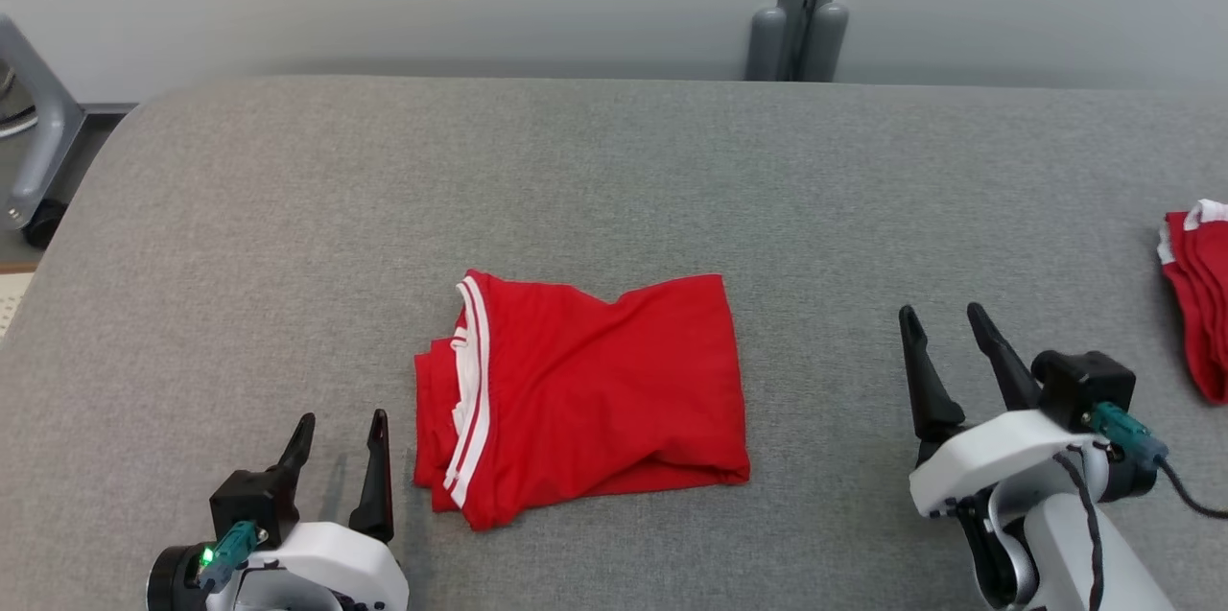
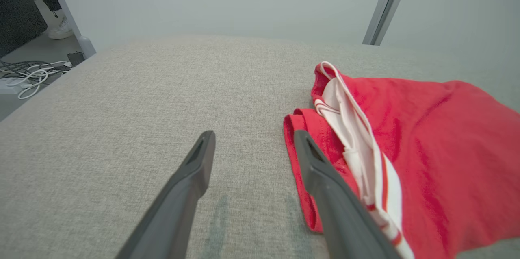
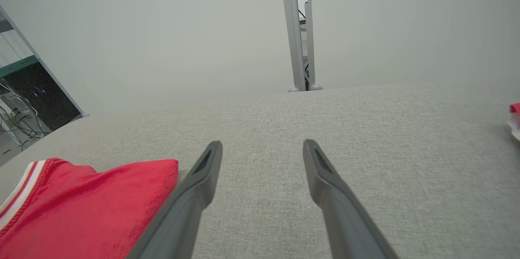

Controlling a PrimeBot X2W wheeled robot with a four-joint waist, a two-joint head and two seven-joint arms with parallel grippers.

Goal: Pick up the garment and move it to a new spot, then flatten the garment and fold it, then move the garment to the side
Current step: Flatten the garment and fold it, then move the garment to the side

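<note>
A red garment (image 1: pixel 595 390) with white stripes lies folded into a rough rectangle in the middle of the grey table (image 1: pixel 614 189). Its striped edge faces left. My left gripper (image 1: pixel 341 427) stands open just left of the garment's near left corner, nothing between its fingers. In the left wrist view the garment (image 2: pixel 426 149) lies right of my open left gripper (image 2: pixel 254 139), whose right finger overlaps the red hem. My right gripper (image 1: pixel 945 318) stands open and empty well to the garment's right. The right wrist view shows the garment (image 3: pixel 81 206) at lower left of the open right gripper (image 3: pixel 263 147).
Another red and white cloth pile (image 1: pixel 1199 294) lies at the table's right edge, also seen as a sliver of cloth (image 3: pixel 515 118) in the right wrist view. A grey post (image 1: pixel 801 7) stands behind the table. A chair frame (image 1: pixel 38 141) and cables (image 2: pixel 28 78) are off the left edge.
</note>
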